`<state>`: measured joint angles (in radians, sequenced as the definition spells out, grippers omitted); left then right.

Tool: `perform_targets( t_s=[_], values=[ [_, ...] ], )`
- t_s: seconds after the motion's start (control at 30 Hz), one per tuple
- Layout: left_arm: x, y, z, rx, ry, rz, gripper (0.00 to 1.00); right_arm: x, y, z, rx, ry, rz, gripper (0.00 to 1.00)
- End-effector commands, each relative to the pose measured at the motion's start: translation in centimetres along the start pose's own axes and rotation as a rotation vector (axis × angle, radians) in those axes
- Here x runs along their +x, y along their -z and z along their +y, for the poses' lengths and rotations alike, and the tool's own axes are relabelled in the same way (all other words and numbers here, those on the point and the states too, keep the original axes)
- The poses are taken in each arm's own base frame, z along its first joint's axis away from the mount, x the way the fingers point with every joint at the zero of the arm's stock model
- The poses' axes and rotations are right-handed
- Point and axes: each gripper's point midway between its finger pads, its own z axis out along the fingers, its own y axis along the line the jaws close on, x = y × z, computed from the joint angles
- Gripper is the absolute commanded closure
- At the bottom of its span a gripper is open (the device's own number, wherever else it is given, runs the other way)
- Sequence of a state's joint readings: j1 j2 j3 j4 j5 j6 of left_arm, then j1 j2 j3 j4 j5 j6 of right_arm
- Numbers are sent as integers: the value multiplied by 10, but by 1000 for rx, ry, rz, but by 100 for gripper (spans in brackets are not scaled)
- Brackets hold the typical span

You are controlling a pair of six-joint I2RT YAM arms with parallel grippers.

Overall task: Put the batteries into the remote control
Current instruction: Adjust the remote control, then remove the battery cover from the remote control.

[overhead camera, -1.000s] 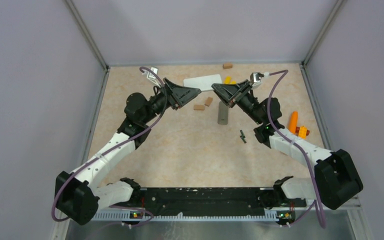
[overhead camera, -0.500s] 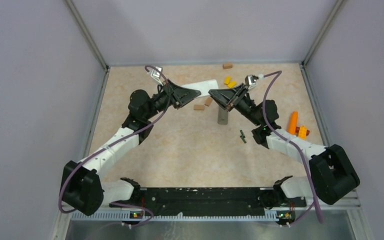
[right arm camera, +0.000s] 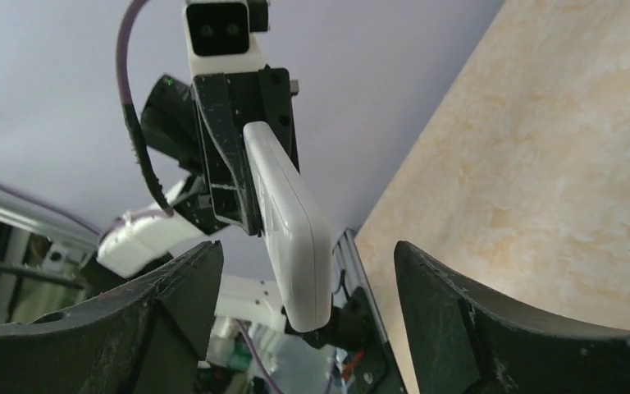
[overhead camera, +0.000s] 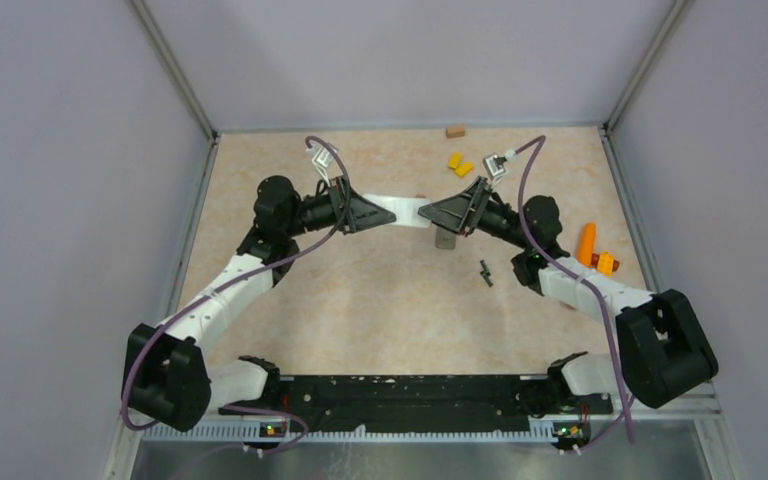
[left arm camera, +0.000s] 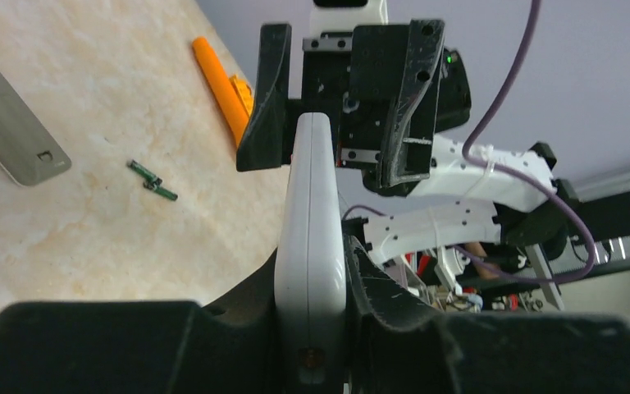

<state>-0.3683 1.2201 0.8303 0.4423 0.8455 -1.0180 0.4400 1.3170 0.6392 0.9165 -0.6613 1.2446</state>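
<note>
The white remote control (overhead camera: 405,209) hangs in the air between the two arms, above the table. My left gripper (overhead camera: 384,212) is shut on its left end; in the left wrist view the remote (left arm camera: 312,238) stands edge-on, pinched between the fingers (left arm camera: 381,295). My right gripper (overhead camera: 430,212) is open, its jaws wide on either side of the remote's other end (right arm camera: 295,238) without touching it. Two small dark batteries (overhead camera: 485,272) lie on the table near the right arm, and the left wrist view shows the batteries (left arm camera: 152,180) too.
A grey flat cover (overhead camera: 446,240) lies on the table under the right gripper. Two yellow blocks (overhead camera: 458,163) and a brown block (overhead camera: 454,131) sit at the back. An orange piece (overhead camera: 587,244) lies by the right wall.
My left gripper closed on the remote's left end, then my right gripper let go of the other end and opened. Both arms and the remote shifted toward the near side.
</note>
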Motion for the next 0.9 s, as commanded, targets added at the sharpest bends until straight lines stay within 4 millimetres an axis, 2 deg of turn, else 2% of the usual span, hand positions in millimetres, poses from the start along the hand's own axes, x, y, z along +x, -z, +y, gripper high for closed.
perform_targets(
  t_s=[0.0,0.23,0.43,0.5,0.57,0.7,0.87],
  values=[
    [18,13,-26,92,-116,112,100,10,-1,23,-99,206,145,24],
    [23,17,-27,81,-99,118,100,21,1,21,-116,251,224,41],
    [22,19,-33,96,-90,120,100,25,0,15,-102,244,237,67],
    [24,20,-39,117,-92,133,100,26,0,11,-95,244,243,80],
    [24,23,-45,139,-87,142,100,28,1,8,-102,247,251,88],
    [16,31,-55,162,-69,122,100,34,4,2,-130,252,275,93],
    [11,39,-66,190,-74,114,100,35,4,3,-155,239,278,91]
  ],
)
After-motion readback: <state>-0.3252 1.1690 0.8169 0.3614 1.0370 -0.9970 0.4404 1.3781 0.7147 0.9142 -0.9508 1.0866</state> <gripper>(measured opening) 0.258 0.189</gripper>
